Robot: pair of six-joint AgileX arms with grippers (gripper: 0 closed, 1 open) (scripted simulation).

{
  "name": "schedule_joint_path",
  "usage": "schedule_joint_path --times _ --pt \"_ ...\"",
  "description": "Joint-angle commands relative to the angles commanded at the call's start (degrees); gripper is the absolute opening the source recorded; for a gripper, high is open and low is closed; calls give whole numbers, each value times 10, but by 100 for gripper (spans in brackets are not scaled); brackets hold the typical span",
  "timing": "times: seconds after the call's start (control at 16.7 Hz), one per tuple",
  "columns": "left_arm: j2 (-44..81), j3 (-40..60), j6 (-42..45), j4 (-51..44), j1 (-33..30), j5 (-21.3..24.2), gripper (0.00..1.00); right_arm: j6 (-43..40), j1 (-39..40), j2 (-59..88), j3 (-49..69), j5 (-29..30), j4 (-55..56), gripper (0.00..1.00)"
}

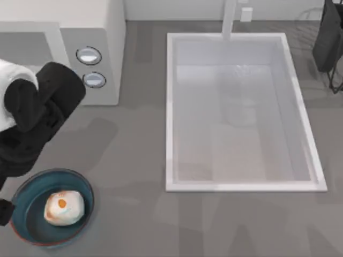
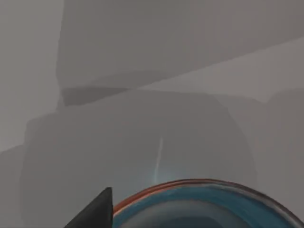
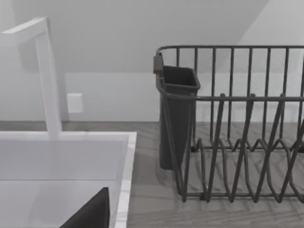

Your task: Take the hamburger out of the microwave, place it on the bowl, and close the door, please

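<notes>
The hamburger [image 1: 64, 208] lies inside the bowl [image 1: 24, 195] at the table's near left corner, resting slightly right of the bowl's centre. The left arm [image 1: 37, 115] hangs above the table between the bowl and the microwave [image 1: 107, 43]; whether its gripper is released or clenched cannot be told. The microwave stands at the far left, knobs [image 1: 89, 55] facing the front. Right of it lies the white sink [image 1: 171, 107] with its faucet [image 1: 229, 21], and beyond that a dark dish rack [image 3: 237, 142].

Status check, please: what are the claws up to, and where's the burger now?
Left arm above counter between microwave and bowl. Hamburger in bowl. Right arm parked by dish rack.
</notes>
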Motion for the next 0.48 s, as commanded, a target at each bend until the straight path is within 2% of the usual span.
schedule_joint_path --times 0.48 --pt "-475 -271 608 322 135 149 100 0 0 0 0 0 0 100"
